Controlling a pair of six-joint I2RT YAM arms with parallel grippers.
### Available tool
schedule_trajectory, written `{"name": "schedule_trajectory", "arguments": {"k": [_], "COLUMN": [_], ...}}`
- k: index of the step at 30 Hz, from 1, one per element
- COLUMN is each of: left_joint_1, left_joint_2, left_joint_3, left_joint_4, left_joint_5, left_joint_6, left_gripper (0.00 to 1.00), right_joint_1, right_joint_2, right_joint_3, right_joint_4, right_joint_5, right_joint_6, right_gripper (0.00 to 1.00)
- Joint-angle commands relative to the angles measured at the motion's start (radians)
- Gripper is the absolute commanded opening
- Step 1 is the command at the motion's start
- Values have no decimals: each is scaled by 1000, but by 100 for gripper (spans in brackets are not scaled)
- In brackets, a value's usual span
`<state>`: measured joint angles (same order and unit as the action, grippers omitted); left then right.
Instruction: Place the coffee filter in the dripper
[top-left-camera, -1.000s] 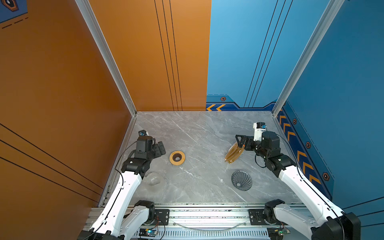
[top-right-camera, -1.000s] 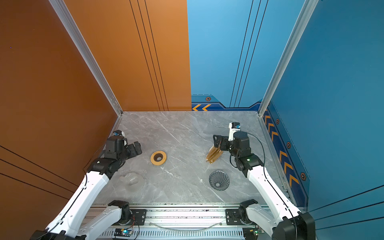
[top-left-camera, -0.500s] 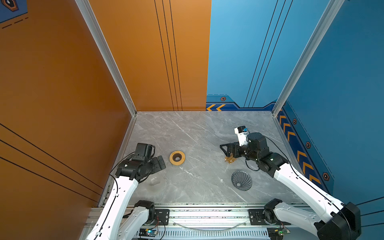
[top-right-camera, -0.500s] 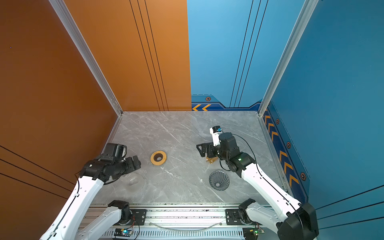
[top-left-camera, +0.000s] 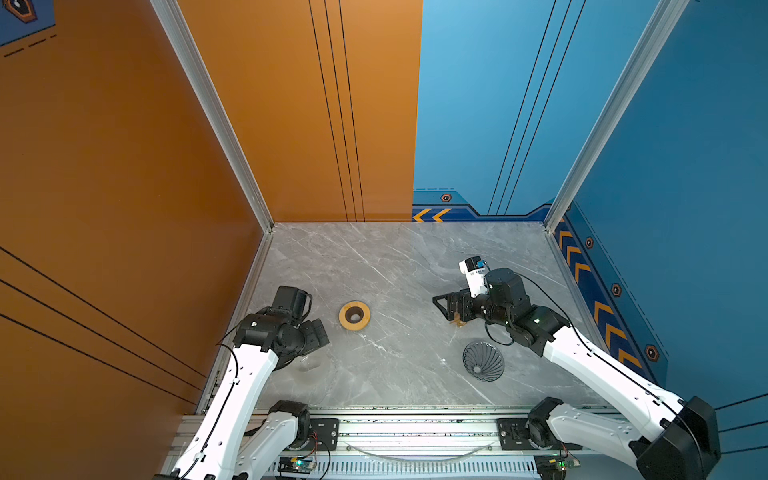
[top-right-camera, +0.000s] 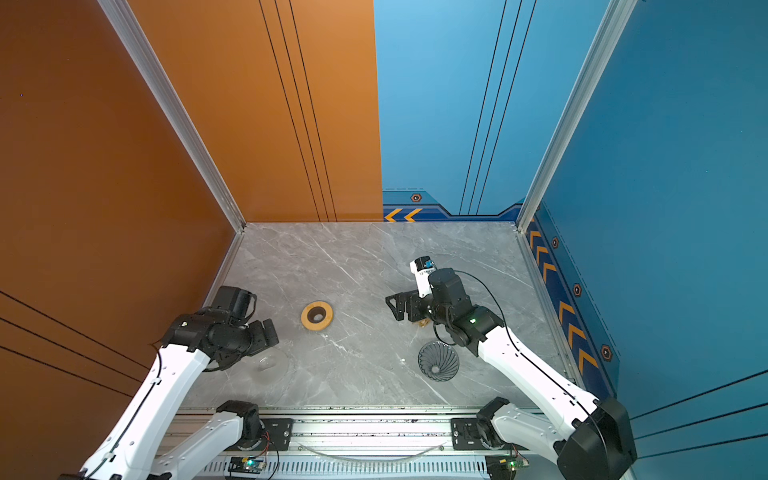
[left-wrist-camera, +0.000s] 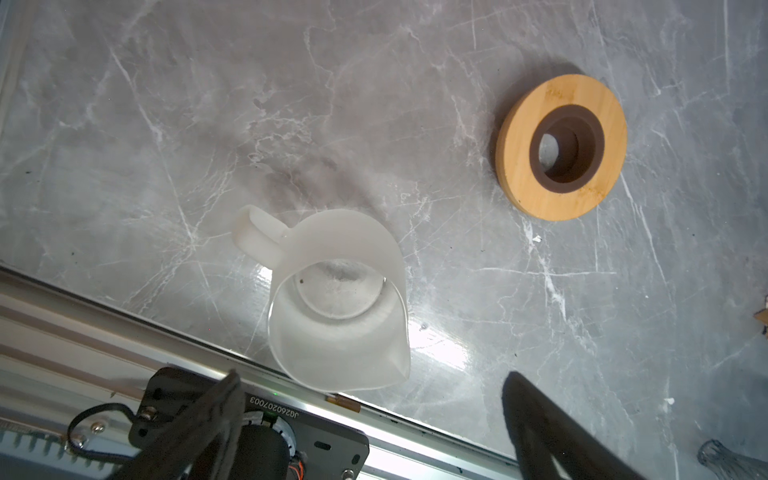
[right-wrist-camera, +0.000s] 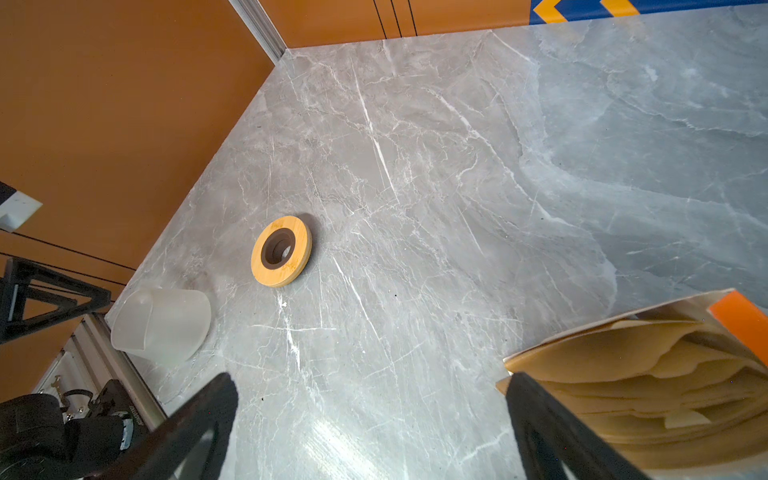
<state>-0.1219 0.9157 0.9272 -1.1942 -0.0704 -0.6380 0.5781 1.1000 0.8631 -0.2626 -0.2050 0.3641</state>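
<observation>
While both arms hang over the table (top-left-camera: 395, 266), the dripper (top-left-camera: 483, 360) stands nearest the front on the right, ribs and centre hole showing. Level with it on the left, the left gripper (left-wrist-camera: 370, 419) hovers, jaws spread, over a frosted jug (left-wrist-camera: 336, 299). Farther back, the right gripper (right-wrist-camera: 370, 424) is spread wide too, beside a packet (right-wrist-camera: 644, 386) of stacked tan filters; a single coffee filter cannot be told apart among them. A wooden ring (top-left-camera: 354, 316) lies mid-table.

1 dripper (top-left-camera: 483, 360) | 1 wooden ring (top-left-camera: 354, 316) | 1 jug (left-wrist-camera: 345, 241) | 1 filter packet (right-wrist-camera: 631, 357)
</observation>
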Motion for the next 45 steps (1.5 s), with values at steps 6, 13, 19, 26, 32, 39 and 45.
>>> {"name": "schedule_trajectory", "arguments": {"k": [6, 13, 19, 26, 32, 39, 45], "left_joint_1": [46, 59, 62, 62, 62, 61, 62], "left_joint_2": [46, 89, 114, 145, 156, 172, 186], "left_joint_3": [-39, -59, -76, -86, -98, -123, -120], "left_joint_4": [-32, -30, -8, 19, 33, 112, 177], "left_joint_5": [-27, 3, 40, 70, 102, 207, 287], "left_joint_6": [-33, -41, -45, -49, -49, -65, -75], "left_gripper": [98, 98, 98, 98, 98, 98, 98], "right_joint_1": [6, 6, 8, 8, 8, 9, 8], "right_joint_2": [-5, 1, -4, -17, -26, -27, -24], "right_joint_3": [-3, -2, -3, -5, -10, -9, -11], "right_joint_4": [-29, -29, -40, -49, -52, -52, -55], "right_joint_5": [35, 41, 45, 55, 57, 67, 71], "right_joint_6": [-13, -13, -11, -9, -7, -8, -8], "right_gripper": [100, 100, 100, 100, 100, 100, 100]}}
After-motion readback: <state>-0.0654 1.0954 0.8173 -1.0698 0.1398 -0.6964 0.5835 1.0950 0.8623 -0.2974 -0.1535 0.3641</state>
